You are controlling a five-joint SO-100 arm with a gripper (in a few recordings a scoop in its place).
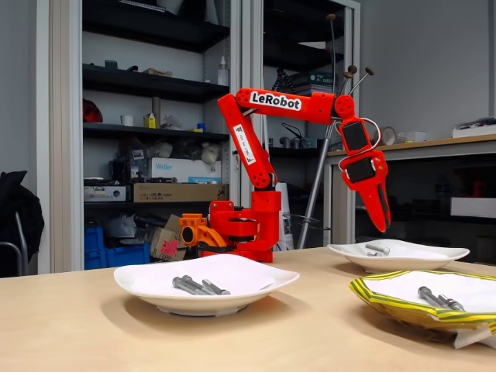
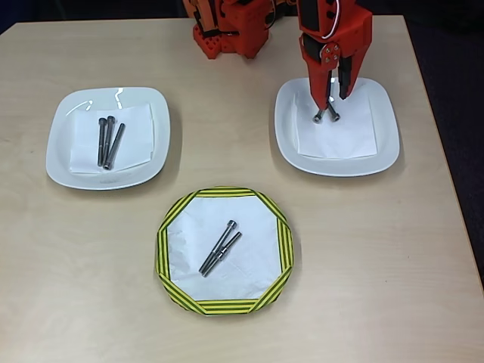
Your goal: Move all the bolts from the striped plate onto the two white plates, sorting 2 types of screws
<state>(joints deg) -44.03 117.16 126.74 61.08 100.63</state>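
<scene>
The striped plate (image 2: 162, 249) (image 1: 387, 301) lies at the table's front and holds one long bolt with shorter bolts (image 2: 220, 248) (image 1: 439, 298) beside it. Three long bolts (image 2: 108, 141) (image 1: 198, 286) rest on the left white plate (image 2: 57, 151) (image 1: 155, 298). On the right white plate (image 2: 386, 144) (image 1: 434, 259) lie two short bolts (image 2: 327, 116) (image 1: 377, 249). My red gripper (image 2: 333, 94) (image 1: 383, 223) hangs point-down above that right plate, over the short bolts and clear of them. Its jaws stand slightly open with nothing between them.
The arm's red base (image 2: 227, 34) (image 1: 248, 229) stands at the table's back edge between the two white plates. A white paper sheet (image 2: 336, 132) lines each plate. The table's right edge (image 2: 446, 189) runs close to the right plate. Shelves (image 1: 147, 132) stand behind the table.
</scene>
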